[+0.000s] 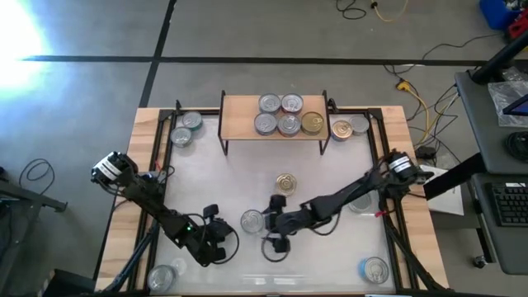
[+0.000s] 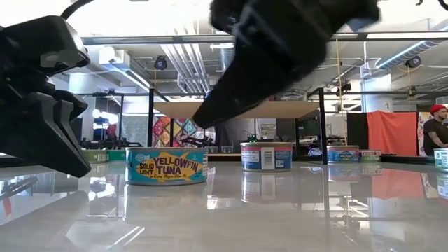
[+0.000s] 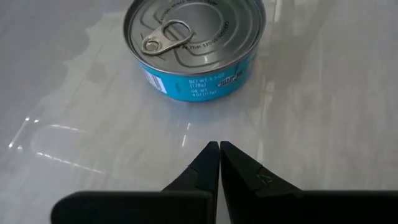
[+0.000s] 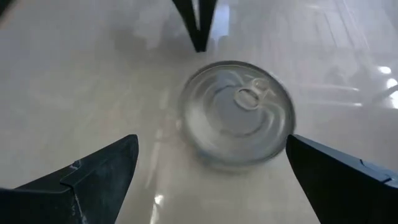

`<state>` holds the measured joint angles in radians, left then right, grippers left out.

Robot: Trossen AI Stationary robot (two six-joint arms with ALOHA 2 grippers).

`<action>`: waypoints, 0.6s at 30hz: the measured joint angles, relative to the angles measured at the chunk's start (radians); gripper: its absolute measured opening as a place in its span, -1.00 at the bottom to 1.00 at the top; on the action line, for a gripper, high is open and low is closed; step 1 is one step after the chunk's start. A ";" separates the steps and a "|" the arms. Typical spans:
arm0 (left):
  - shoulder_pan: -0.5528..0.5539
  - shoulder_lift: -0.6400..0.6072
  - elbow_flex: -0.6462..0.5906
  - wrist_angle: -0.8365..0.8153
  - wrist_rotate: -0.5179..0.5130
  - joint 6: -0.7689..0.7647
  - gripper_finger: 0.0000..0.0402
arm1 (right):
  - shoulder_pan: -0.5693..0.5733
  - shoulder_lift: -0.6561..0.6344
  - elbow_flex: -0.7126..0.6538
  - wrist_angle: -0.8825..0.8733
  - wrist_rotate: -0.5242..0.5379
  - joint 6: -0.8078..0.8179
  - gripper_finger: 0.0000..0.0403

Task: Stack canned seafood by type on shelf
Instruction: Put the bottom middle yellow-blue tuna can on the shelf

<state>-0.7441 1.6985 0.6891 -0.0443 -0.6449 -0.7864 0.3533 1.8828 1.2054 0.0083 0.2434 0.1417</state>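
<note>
- We hold our right gripper (image 4: 208,168) spread wide on either side of a silver-topped tuna tin (image 4: 237,113) near the table's (image 1: 330,177) front-middle; no contact yet.
- Our left gripper (image 3: 219,152), pressed together and empty, waits just beside it.
- On the shelf (image 1: 239,115) at the back edge sit five tins.
- Next, we judge: lower, close, lift.

Yellow cable (image 1: 417,97), keyboard (image 1: 510,204)

The tuna tin (image 2: 166,166) wears turquoise sides with yellow lettering (silver top), and the shelf (image 1: 239,115) is pale wood.
</note>
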 joint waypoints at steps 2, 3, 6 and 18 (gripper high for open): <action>0.000 0.000 0.000 0.000 -0.003 0.000 -1.00 | -0.012 0.019 0.060 -0.071 0.000 -0.011 0.99; 0.001 0.000 0.000 0.000 -0.012 0.000 -1.00 | -0.017 0.029 0.085 -0.113 -0.003 -0.013 0.99; 0.001 0.000 -0.002 0.000 -0.029 0.007 -1.00 | -0.031 0.066 0.138 -0.216 -0.016 -0.003 0.99; 0.012 0.000 -0.002 0.003 0.047 0.014 -0.71 | -0.055 0.061 0.195 -0.268 -0.114 0.007 0.99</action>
<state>-0.7325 1.6985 0.6872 -0.0408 -0.5976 -0.7719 0.2986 1.9441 1.4005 -0.2602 0.1291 0.1486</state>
